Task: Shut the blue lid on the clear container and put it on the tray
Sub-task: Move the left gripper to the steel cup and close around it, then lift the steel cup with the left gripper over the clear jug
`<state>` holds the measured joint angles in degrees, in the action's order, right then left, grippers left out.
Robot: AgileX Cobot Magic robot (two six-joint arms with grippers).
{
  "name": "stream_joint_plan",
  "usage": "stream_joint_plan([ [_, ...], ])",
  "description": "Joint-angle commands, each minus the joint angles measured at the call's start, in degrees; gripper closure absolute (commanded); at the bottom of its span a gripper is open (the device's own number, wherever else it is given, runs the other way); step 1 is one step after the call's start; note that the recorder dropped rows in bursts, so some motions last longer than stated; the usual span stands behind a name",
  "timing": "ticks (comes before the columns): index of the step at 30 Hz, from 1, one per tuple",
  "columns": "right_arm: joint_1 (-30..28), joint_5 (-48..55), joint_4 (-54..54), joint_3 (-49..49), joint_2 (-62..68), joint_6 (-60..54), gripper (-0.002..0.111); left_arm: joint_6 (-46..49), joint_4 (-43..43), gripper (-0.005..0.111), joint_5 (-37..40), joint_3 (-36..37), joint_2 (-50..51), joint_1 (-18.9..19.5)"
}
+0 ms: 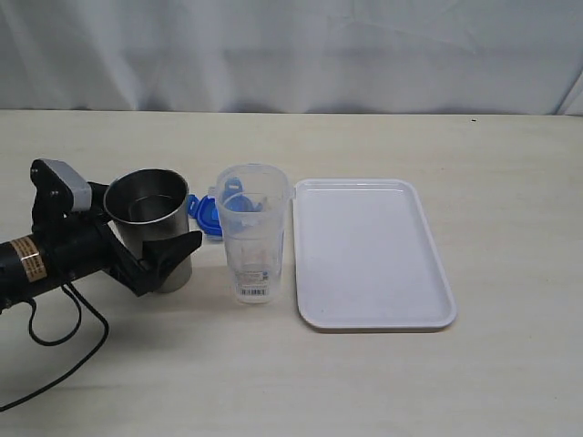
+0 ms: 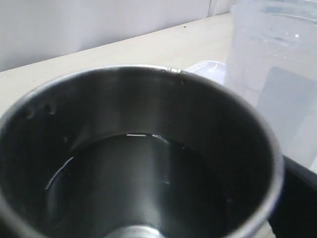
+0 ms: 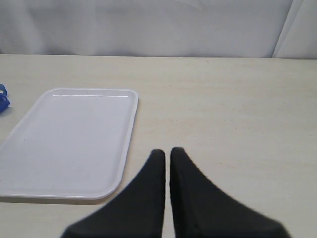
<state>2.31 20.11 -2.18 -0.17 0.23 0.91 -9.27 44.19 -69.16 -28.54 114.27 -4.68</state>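
Exterior view: I note the left gripper [image 1: 162,233] low over the table [image 1: 510,182], jaws spread wide on either side of a steel cup [image 1: 146,196]. One black finger [image 1: 173,255] crosses the cup's near side and the other is hidden behind it. I cannot tell whether the pads press on the cup. The container [image 1: 253,246] stands upright on the table, mouth uncovered, between the cup and the tray [image 1: 373,264]. It is just beside the tray's left rim, not on it. The lid [image 1: 206,217] lies flat on the table behind the container, near the cup, and is partly seen through the clear wall.

Left wrist view: I see the cup's dark interior [image 2: 138,168] filling most of the picture, with the container [image 2: 277,84] close beside it. A black finger [image 2: 299,198] shows at the cup's outer wall.

Right wrist view: I record the right gripper [image 3: 167,154] pinched together, a thin slit between the tips, nothing in them, hovering over bare table near the tray [image 3: 74,144]. A blue sliver of the lid [image 3: 3,99] shows at the picture's edge.
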Motion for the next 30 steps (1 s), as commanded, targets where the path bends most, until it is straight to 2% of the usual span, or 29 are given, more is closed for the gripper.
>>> stream_joint_plan([
  [1, -0.2, -0.3, 0.0, 0.2, -0.2, 0.0, 0.104, 0.7, -5.2, 0.007, -0.8, -0.3, 0.1, -0.7],
  [30, -0.2, -0.3, 0.0, 0.2, -0.2, 0.0, 0.104, 0.6, -6.5, 0.007, -0.8, -0.3, 0.1, -0.7],
])
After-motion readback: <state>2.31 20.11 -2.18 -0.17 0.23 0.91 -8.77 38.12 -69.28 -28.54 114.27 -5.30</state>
